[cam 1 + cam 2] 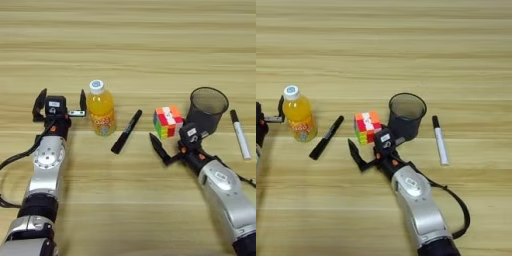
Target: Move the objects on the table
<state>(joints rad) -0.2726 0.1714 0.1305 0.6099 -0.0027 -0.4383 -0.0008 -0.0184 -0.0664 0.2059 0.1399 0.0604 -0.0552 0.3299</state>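
Wooden table (140, 45): puzzle cube (168, 121) flanked by black marker (126, 131) and mesh cup (207, 109); right gripper (172, 142) spread just before cube; left gripper (60, 104) spread beside juice bottle (101, 108).

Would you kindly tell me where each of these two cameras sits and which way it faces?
Left eye view: on the head, looking down at the table; shows both arms, left gripper beside the bottle, jaws open.
Right eye view: same head, shifted right; right gripper by the cube, left gripper at the edge.
Shared: bottle, black marker, cube, cup, white marker.
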